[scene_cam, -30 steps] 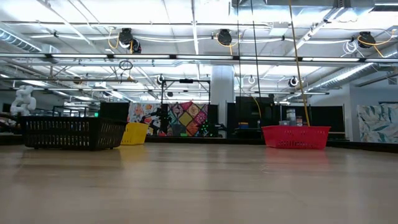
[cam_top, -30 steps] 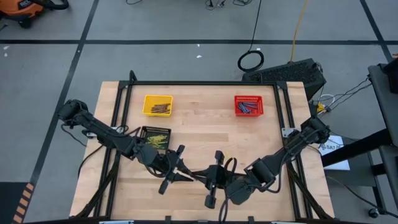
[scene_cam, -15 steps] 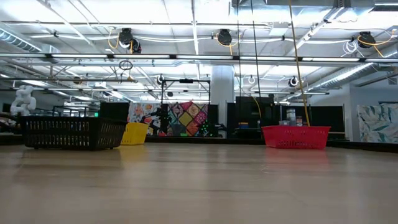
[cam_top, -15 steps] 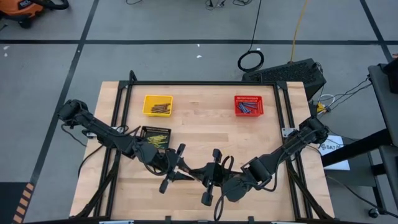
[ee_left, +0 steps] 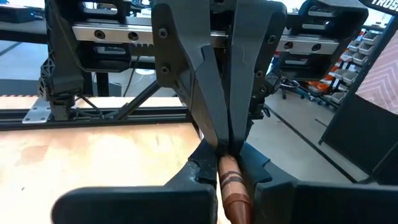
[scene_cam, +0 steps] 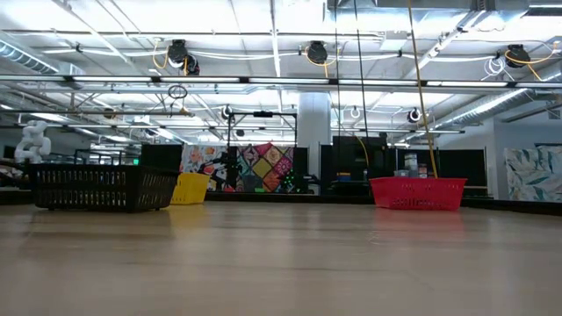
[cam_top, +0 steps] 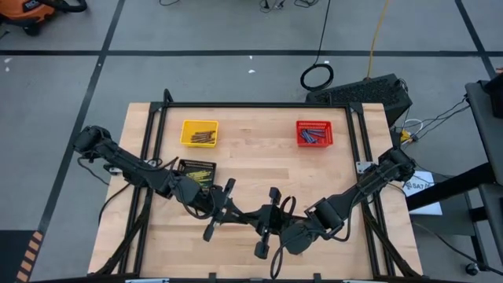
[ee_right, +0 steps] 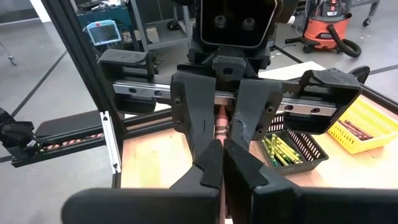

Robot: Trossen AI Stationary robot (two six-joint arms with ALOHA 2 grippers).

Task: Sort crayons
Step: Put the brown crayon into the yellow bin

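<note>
A brown crayon (ee_left: pixel 232 186) is held between my two grippers over the table's near middle. My left gripper (cam_top: pixel 234 212) is shut on it and my right gripper (cam_top: pixel 253 221) is shut on its other end; the two face each other tip to tip. The yellow basket (cam_top: pixel 199 132) holds brown crayons, the red basket (cam_top: pixel 314 133) blue-grey ones, and the black basket (cam_top: pixel 196 173) yellow-green ones (ee_right: pixel 278 146). Both grippers are out of the low view. My left gripper pinches the brown crayon's sides (ee_right: pixel 222 126) between its two fingers (ee_right: pixel 194 121), the fingers lying along it. The crayon sticks out forward past the fingertips toward my right gripper and is clear of the table. My right gripper pinches the crayon's free end (ee_left: pixel 226 155) between its two fingertips (ee_left: pixel 211 134), coming level from the table's right side and facing my left gripper. The fingers lie along the crayon. The crayon is clear of the table.
The three baskets stand toward the table's far half: yellow far left, red far right, black left of middle near my left arm. A black frame (cam_top: pixel 259 105) borders the wooden table (cam_top: pixel 259 169). The baskets also show in the low view, such as the red one (scene_cam: pixel 418 192).
My right gripper has stayed about where it was, close up to my left gripper. The crayon stays between them.
</note>
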